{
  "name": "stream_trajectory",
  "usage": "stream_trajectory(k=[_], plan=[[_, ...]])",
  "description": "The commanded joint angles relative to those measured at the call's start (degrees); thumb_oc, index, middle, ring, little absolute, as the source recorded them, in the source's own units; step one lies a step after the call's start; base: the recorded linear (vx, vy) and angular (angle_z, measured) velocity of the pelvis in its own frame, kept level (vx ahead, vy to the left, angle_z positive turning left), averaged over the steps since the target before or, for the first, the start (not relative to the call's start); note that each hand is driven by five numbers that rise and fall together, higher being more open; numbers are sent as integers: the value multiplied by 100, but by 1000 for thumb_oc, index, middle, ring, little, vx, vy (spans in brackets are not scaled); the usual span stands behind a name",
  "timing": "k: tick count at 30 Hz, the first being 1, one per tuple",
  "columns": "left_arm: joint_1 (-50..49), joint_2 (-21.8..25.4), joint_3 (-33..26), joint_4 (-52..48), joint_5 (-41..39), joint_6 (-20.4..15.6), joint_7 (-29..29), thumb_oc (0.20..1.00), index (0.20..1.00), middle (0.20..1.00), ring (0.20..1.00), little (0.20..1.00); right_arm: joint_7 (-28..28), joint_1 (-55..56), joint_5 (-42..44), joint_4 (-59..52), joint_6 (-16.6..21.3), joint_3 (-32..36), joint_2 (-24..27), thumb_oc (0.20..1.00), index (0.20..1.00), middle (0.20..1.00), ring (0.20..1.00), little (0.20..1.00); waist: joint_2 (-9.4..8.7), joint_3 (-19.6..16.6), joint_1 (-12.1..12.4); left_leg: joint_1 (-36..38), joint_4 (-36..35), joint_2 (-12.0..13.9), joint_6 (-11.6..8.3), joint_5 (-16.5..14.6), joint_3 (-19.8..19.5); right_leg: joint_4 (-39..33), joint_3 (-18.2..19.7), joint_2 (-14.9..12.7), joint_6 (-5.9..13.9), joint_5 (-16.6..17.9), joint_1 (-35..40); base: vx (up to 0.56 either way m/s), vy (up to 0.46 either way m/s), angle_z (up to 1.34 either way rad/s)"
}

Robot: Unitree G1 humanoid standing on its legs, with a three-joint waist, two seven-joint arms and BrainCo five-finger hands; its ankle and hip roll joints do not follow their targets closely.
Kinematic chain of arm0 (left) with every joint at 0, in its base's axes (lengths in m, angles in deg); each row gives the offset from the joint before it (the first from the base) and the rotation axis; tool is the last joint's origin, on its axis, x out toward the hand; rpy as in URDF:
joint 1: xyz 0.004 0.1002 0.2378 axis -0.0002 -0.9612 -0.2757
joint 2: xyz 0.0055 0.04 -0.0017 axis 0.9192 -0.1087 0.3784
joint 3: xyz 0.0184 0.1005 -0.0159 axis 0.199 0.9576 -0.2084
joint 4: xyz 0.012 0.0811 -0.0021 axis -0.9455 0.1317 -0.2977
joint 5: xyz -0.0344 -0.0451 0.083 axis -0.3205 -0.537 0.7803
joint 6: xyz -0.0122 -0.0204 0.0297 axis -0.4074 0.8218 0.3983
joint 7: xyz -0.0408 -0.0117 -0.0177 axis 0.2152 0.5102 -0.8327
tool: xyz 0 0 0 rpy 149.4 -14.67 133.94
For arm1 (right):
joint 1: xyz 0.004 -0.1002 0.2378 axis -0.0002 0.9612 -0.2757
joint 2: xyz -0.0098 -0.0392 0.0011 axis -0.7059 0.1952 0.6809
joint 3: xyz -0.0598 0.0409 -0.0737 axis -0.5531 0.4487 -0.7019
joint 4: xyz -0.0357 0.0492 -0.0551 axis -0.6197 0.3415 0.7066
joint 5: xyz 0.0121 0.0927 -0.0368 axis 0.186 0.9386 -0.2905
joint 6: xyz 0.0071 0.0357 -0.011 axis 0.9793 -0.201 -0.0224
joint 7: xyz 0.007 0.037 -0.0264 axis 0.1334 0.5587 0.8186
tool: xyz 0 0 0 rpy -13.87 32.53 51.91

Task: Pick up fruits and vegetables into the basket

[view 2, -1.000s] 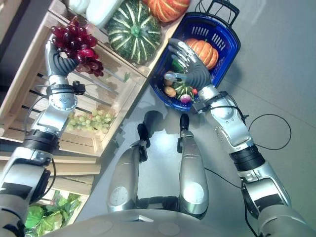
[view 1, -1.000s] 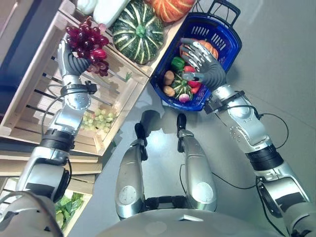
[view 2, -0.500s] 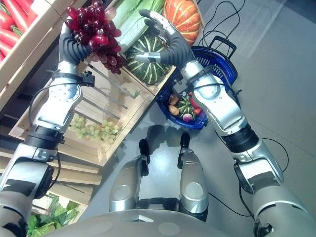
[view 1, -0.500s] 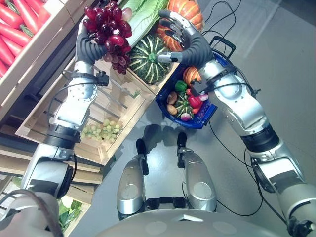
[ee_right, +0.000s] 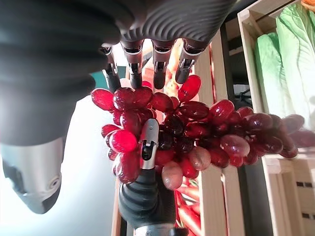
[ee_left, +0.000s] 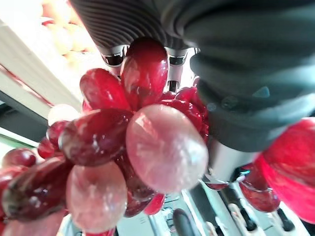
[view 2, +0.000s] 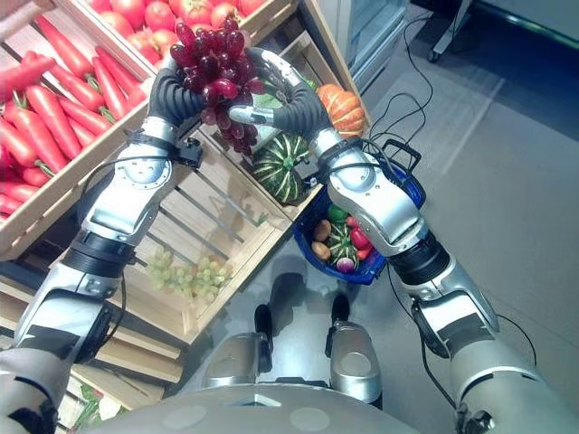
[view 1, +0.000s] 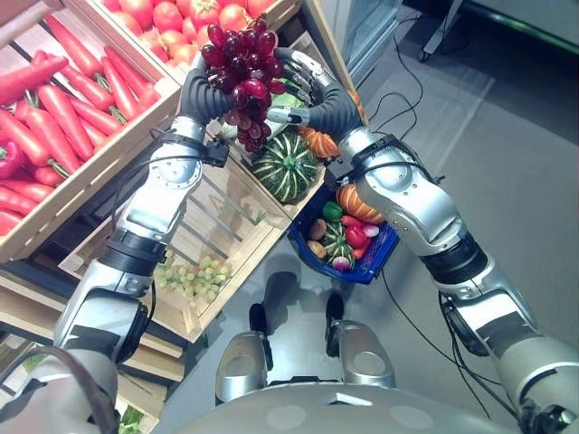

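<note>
No readable writing is showing; upper centre, the left hand [view 1: 201, 90] is clutching red grapes [view 1: 240, 77], the right hand [view 1: 317, 95] is spreading its fingers beside them

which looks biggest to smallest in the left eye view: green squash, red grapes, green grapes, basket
1. Basket, though the right arm hides part of it.
2. Red grapes, held up nearer the camera.
3. Green squash.
4. Green grapes.

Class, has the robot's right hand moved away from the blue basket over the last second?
Yes. The right hand rose from the blue basket to the red grapes.
</note>
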Motion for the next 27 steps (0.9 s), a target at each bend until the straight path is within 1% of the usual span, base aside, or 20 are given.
stream_trajectory(k=[1, 5, 10, 13, 16, 19, 22, 24, 26, 27], plan=[[164, -97, -49, -730, -276, -365, 199, 200, 200, 200, 200, 200, -190, 133, -99, -316, 169, -135, -329, 1000, 1000, 1000, 1000, 1000, -157, -553, -23, 72, 186, -282, 181, -386, 50, 17, 23, -137, 320, -515, 558, 0, 0, 0], [167, -183, -133, -1013, -357, -297, 312, 200, 200, 200, 200, 200, -201, 158, -79, -415, 228, -124, -365, 1000, 1000, 1000, 1000, 1000, -145, -594, -46, 147, 158, -280, 183, -415, 71, -5, 49, -128, 330, -530, 612, 24, 11, -7], [171, -272, -215, -1226, -562, -98, 419, 200, 200, 200, 200, 200, -227, 139, -66, -600, 245, -147, -444, 1000, 1000, 1000, 1000, 1000, -122, -639, -58, 264, 93, -291, 189, -436, 70, -34, 67, -125, 346, -550, 695, 17, 8, -5], [130, -317, -303, -1294, -807, 8, 512, 200, 200, 200, 200, 200, -429, 194, -68, -721, 294, -109, -485, 1000, 1000, 1000, 1000, 1000, -101, -682, -71, 347, 16, -293, 192, -426, 87, -68, 74, -131, 367, -546, 745, 0, 0, 0], [24, -313, -430, -1398, -958, 47, 611, 200, 200, 200, 200, 200, -698, 370, 110, -789, 336, 1, -445, 1000, 1000, 1000, 1000, 1000, -76, -705, -97, 399, -32, -283, 185, -411, 118, -100, 74, -145, 387, -531, 780, -3, 10, -1], [-141, -298, -563, -1512, -1057, -51, 742, 200, 200, 200, 200, 200, -971, 706, 207, -786, 296, 137, -416, 1000, 1000, 1000, 1000, 1000, -39, -724, -139, 442, -80, -281, 188, -396, 146, -114, 78, -157, 401, -522, 789, -12, 26, -3], [-212, -302, -620, -1557, -1108, -88, 765, 200, 200, 200, 200, 200, -1019, 831, 260, -754, 242, 173, -418, 1000, 1000, 1000, 1000, 1000, -28, -732, -154, 455, -97, -285, 192, -391, 153, -117, 83, -160, 405, -517, 786, -8, 13, 0], [-338, -322, -748, -1686, -1297, -122, 753, 200, 200, 200, 200, 200, -886, 1086, 479, -672, 97, 179, -417, 1000, 1000, 1000, 1000, 1000, -6, -739, -176, 488, -155, -293, 203, -372, 164, -146, 88, -161, 407, -504, 789, -29, 36, -1], [-388, -344, -790, -1739, -1337, -147, 736, 200, 200, 200, 200, 200, -746, 1176, 471, -590, 33, 141, -434, 1000, 1000, 1000, 1000, 1000, -2, -738, -179, 494, -168, -297, 205, -363, 167, -152, 88, -161, 402, -504, 791, 0, 0, 0], [-400, -358, -809, -1753, -1325, -184, 715, 200, 200, 200, 200, 200, -711, 1191, 502, -504, -72, 97, -462, 1000, 1000, 1000, 1000, 1000, -3, -738, -174, 496, -167, -299, 208, -361, 168, -152, 86, -163, 394, -503, 795, 0, 0, 0]])
